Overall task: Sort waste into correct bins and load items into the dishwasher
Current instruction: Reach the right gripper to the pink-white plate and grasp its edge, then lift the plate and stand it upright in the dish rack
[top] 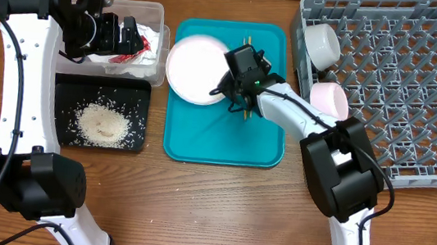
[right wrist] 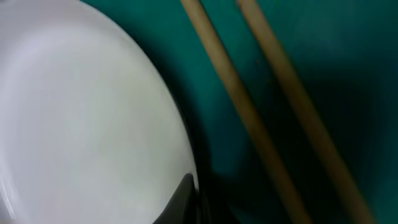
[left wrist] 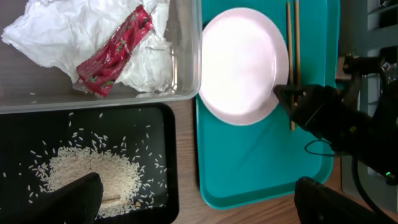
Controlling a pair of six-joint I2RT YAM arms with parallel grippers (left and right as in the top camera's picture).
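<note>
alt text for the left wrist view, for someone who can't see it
A round white plate lies on a teal plastic tray, the black right gripper shut on its rim beside two thin wooden chopsticks. Beside it, a clear plastic tub holds a crumpled white napkin and red foil wrapper; a black tray holds rice.

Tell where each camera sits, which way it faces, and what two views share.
Overhead: above the table, facing straight down; left gripper over the clear tub, right gripper at the plate, dish rack at right.
Left wrist: over the clear tub, facing down; its own fingers at the bottom edge.
Right wrist: close over the teal tray, facing down; two dark fingers at the bottom.
Shared: both wrist views show the plate and chopsticks.
</note>
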